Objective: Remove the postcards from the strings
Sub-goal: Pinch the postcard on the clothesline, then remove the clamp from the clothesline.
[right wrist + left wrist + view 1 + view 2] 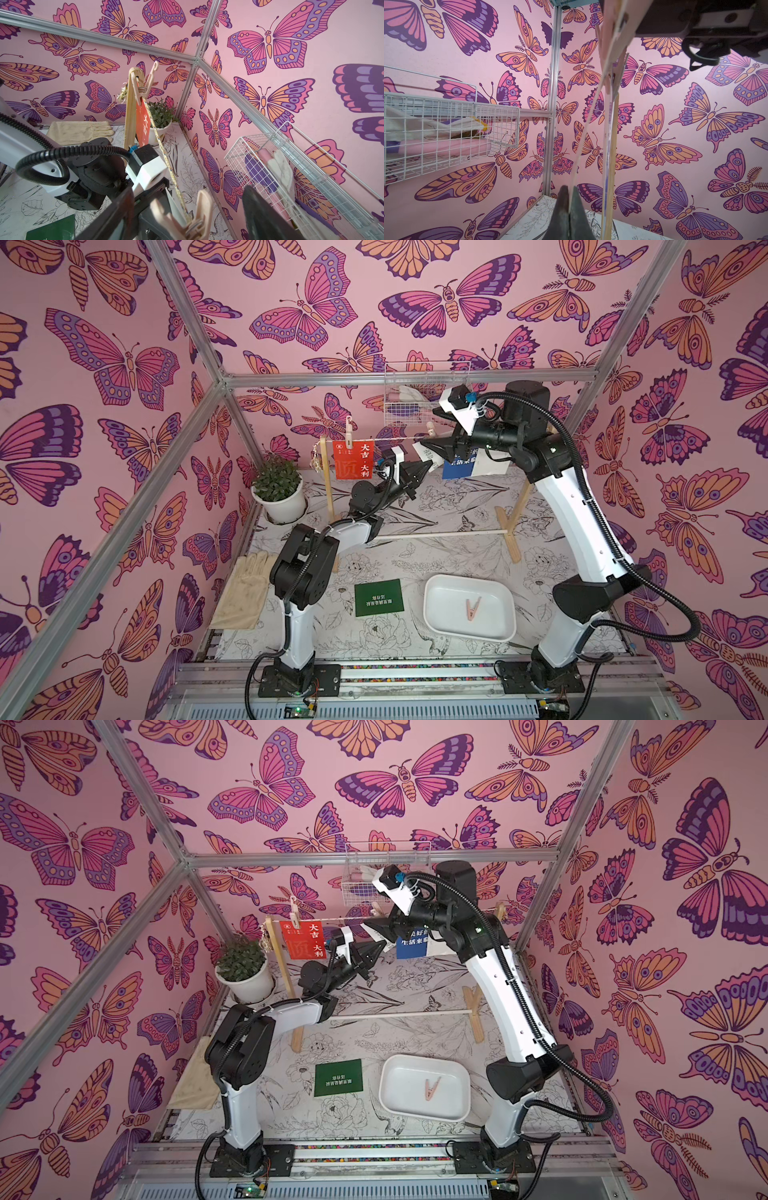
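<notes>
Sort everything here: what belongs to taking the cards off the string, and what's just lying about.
Job: red card, blue card, white card, green card, string, pegs, tray.
Lying about: glove, potted plant, wire basket.

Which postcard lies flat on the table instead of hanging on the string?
The dark green postcard: it lies flat on the table beside the white tray, while the red postcard and the blue postcard hang pegged on the string.
</notes>
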Tool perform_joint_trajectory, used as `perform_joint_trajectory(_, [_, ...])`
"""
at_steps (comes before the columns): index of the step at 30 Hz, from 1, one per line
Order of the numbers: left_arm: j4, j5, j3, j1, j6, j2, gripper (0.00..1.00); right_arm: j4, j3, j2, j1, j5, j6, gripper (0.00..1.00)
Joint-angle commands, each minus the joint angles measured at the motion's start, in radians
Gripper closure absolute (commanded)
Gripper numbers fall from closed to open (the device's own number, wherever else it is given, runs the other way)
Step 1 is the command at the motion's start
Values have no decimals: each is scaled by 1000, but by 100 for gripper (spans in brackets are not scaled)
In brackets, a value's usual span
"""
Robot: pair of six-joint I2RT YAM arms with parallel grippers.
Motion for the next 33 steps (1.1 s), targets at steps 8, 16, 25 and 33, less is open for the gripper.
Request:
perform_joint_trajectory(8, [46, 16, 3, 15, 6, -34, 100, -7, 14, 46, 12, 27, 1, 18])
perform_joint_trajectory(16, [46, 13, 2, 17, 3, -32, 100, -13, 16, 33, 17, 15, 1, 29])
perform_joint_trajectory(25, [46, 7, -3, 16, -2, -38, 100, -13, 18, 11, 25, 14, 4, 43])
perform_joint_trajectory(33, [46, 5, -2, 15, -9, -37, 100, -2, 21, -2, 32, 13, 5, 45])
